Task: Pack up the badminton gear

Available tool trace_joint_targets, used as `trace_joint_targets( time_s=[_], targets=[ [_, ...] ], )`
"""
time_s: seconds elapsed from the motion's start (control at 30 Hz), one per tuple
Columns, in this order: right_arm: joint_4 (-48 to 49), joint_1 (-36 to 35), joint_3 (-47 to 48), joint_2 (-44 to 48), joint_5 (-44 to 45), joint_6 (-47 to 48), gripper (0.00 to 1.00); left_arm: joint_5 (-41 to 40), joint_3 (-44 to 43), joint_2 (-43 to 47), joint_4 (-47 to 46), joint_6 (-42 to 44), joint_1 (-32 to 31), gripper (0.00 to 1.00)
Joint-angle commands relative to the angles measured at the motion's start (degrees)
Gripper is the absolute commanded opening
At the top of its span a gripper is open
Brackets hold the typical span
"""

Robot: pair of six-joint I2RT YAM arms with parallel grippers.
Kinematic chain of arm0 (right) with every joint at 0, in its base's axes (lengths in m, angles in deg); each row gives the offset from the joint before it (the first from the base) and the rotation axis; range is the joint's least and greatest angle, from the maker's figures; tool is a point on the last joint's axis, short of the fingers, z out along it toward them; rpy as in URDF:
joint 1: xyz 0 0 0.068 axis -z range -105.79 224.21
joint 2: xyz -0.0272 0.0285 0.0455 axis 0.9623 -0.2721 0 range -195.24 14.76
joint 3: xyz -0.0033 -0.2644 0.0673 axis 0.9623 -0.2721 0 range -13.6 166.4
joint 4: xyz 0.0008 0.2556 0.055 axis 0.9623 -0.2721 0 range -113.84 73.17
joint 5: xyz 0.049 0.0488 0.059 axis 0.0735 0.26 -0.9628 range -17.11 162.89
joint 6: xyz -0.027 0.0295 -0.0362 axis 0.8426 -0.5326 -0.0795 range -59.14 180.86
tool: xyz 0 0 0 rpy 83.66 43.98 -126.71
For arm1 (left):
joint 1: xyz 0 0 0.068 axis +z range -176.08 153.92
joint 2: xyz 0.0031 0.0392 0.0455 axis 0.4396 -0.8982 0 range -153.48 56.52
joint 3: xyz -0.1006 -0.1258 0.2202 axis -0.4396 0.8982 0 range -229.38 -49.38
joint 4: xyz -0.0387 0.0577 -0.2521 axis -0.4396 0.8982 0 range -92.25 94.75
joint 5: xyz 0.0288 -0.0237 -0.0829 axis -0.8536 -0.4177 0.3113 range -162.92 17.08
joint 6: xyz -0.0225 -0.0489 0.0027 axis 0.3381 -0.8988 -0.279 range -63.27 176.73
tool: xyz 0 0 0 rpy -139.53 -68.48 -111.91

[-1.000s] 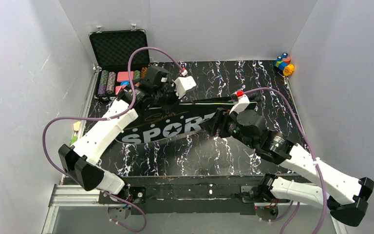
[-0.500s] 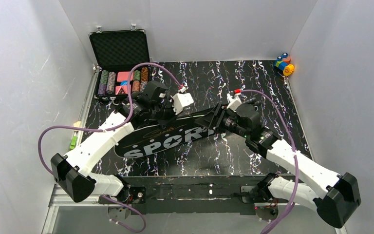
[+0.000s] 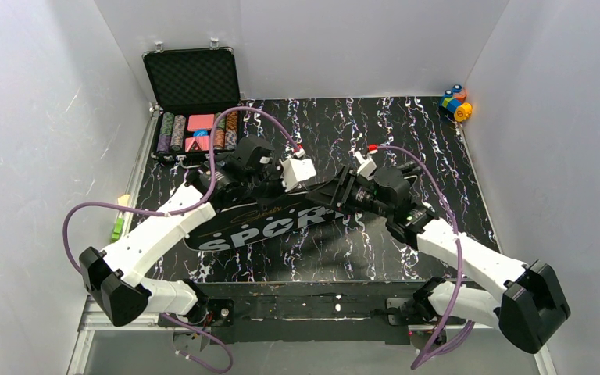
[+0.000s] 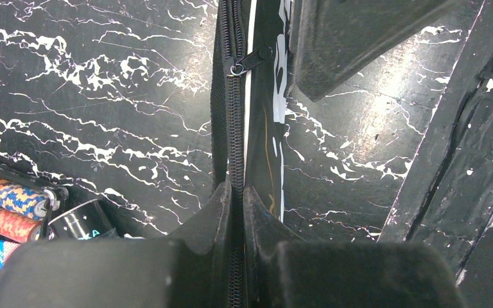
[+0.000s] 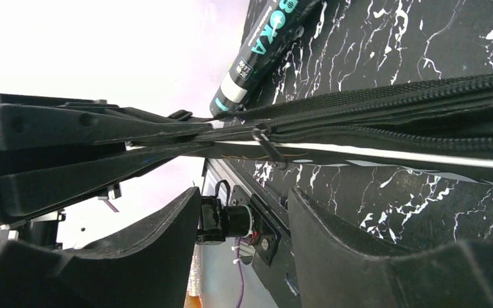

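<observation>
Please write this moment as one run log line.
left hand: shut on bag seam | right hand: open, near zipper pull | tube: outside bag

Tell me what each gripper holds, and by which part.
The left gripper is shut on the black bag, pinching its zippered edge. The right gripper holds nothing: its jaws stand open, with the zipper pull just ahead of them.

Inside a robotics lab test cell: plain white panel walls (image 3: 39, 117) boxing in a black marble-patterned tabletop (image 3: 437, 133) beneath the fingers (image 4: 212, 218), silver aluminium extrusion rail (image 3: 113, 315) well behind them, two white-and-black robot arms (image 3: 164, 223) mounted side by side, purple cables (image 3: 65, 234) trailing back from the wrists.
</observation>
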Motion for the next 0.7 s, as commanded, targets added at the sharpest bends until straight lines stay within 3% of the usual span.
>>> trace_joint_targets(
  time_s=[0.0,0.33,0.67],
  targets=[
    [5.99,0.77,-1.5,-1.44,-2.38,-1.81,0.6,-0.25,-0.22,3.64,-2.09,1.34,-0.89,0.0],
    [12.52,2.29,-3.48,-4.34,-4.59,-4.13,0.57,-1.08,0.02,4.23,-1.4,2.44,-2.27,0.0],
    [18.38,3.2,-5.77,-5.66,-7.46,-6.43,0.46,-3.41,2.56,5.76,-1.12,5.51,-4.75,0.0]
  ],
)
